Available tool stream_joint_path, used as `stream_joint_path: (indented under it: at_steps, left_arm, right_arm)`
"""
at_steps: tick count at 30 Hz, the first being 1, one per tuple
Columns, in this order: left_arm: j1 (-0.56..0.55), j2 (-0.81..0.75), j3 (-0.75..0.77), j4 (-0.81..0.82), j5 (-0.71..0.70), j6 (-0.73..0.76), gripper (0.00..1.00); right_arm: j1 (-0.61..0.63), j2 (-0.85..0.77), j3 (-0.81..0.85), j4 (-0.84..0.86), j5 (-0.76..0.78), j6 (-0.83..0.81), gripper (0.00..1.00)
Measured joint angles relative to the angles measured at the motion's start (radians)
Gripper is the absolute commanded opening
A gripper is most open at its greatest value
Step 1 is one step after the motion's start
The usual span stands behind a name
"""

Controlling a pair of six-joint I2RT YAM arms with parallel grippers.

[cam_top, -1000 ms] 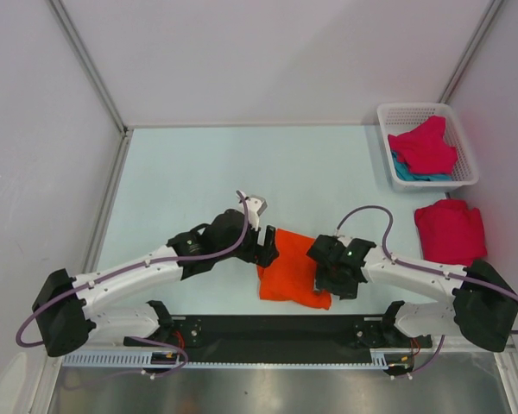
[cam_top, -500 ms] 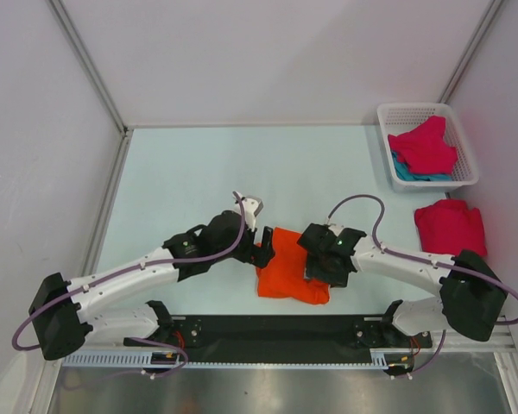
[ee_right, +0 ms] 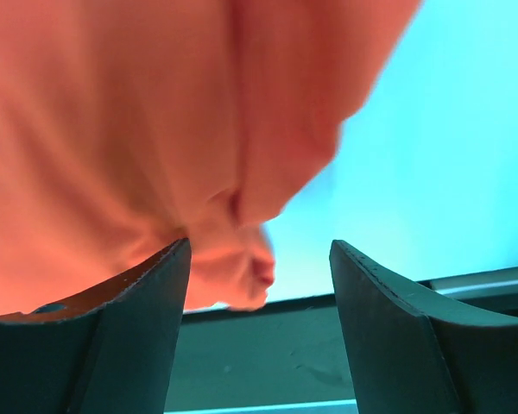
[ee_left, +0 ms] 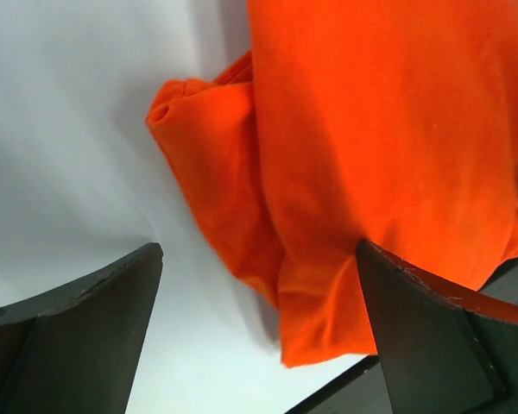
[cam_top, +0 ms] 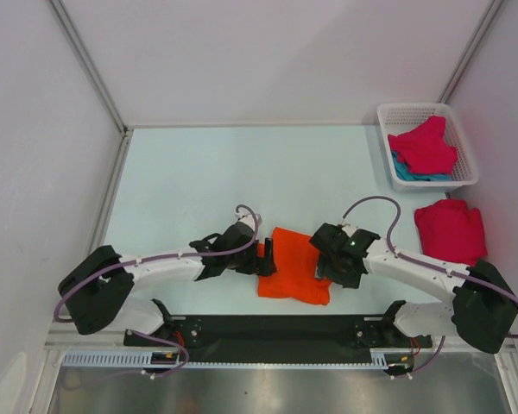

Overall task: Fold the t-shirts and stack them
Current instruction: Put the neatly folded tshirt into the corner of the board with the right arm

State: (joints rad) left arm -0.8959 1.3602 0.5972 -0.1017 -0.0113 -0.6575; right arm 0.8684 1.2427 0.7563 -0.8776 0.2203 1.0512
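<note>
Magenta t-shirt (cam_top: 427, 148) over teal t-shirt (cam_top: 404, 173) in basket (cam_top: 401, 119); left jaws, right jaws spread, empty.

Orange t-shirt (ee_left: 388, 155) beneath the wide-spread tool (ee_left: 257, 250)

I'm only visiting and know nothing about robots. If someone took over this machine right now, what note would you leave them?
Grippers: the left gripper is open at the orange t-shirt's left edge. The right gripper is open at its right edge. Neither holds anything.
Things: the orange t-shirt lies folded on the table between the arms. The folded magenta t-shirt lies to the right. The second magenta t-shirt and the teal t-shirt sit crumpled in the white basket.
Done: two shirts look folded.
Left: stack those two, then fold and stack the basket pair.
</note>
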Motion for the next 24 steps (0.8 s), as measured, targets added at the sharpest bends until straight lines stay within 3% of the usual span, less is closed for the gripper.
stream_joint_path:
  at_steps: [8, 15, 24]
  left_arm:
    - [0.000, 0.069, -0.002, 0.138, 0.024, -0.055, 1.00]
    - [0.000, 0.185, 0.035, 0.305, 0.108, -0.094, 0.93]
    - [-0.043, 0.303, 0.119, 0.386, 0.177, -0.128, 0.92]
  right_arm:
    - [-0.121, -0.007, -0.053, 0.037, -0.013, -0.062, 0.71]
    - [-0.233, -0.007, -0.076, 0.102, -0.042, -0.135, 0.71]
    - [-0.336, 0.056, -0.114, 0.205, -0.110, -0.216, 0.70]
